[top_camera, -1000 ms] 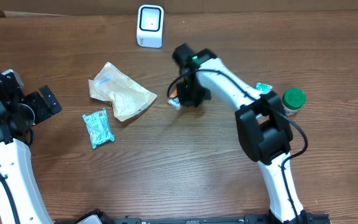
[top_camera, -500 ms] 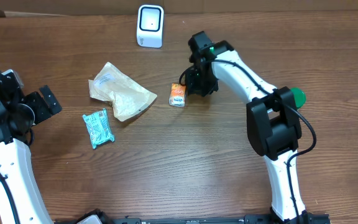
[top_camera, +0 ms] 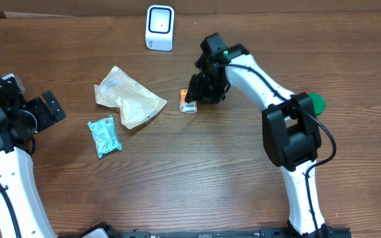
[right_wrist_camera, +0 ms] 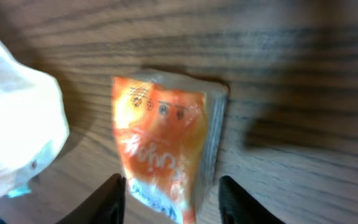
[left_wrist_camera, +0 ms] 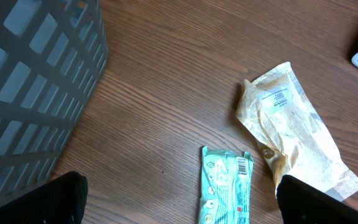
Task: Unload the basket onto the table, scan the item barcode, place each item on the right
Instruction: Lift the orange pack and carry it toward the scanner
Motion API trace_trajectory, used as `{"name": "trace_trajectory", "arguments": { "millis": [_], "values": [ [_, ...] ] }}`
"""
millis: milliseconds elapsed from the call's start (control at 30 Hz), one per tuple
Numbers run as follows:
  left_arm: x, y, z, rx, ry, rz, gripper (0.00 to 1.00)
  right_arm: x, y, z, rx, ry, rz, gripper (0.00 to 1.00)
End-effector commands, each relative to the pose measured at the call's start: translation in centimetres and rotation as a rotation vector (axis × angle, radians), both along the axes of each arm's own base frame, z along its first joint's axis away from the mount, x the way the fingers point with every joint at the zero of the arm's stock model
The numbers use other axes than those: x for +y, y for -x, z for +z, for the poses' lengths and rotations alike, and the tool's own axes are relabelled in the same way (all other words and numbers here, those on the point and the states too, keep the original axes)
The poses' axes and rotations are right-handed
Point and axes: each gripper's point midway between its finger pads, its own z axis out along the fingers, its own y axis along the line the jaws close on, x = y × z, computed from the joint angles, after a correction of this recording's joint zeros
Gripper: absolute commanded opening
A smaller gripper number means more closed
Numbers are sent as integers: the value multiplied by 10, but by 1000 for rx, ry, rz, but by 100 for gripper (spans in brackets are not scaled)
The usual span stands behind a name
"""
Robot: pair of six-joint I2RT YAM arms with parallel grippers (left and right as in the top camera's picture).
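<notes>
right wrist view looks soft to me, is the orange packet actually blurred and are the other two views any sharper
Right wrist: yes, the orange packet is blurred, its print soft, with a dark shadow to its right. Overhead: sharp and evenly lit, no strong glare on the table. Left wrist: sharp, the barcode on the teal packet shows clearly.

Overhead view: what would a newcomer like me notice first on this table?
The right arm's hand hangs over a small orange packet mid-table, fingers open either side. At the table's far edge stands a white box-shaped scanner; to the left lies a crumpled beige paper pouch.
</notes>
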Motion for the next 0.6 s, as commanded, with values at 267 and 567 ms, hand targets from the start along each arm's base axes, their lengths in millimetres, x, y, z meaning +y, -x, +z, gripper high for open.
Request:
{"name": "trace_trajectory", "arguments": {
  "millis": [267,567],
  "values": [
    [1,-2,6,-12,-18,-23,100,-13,13,-15,14,44,-31,6],
    [1,-2,6,-12,-18,-23,99,10,21,74,-45,-288,147,4]
  ]
}}
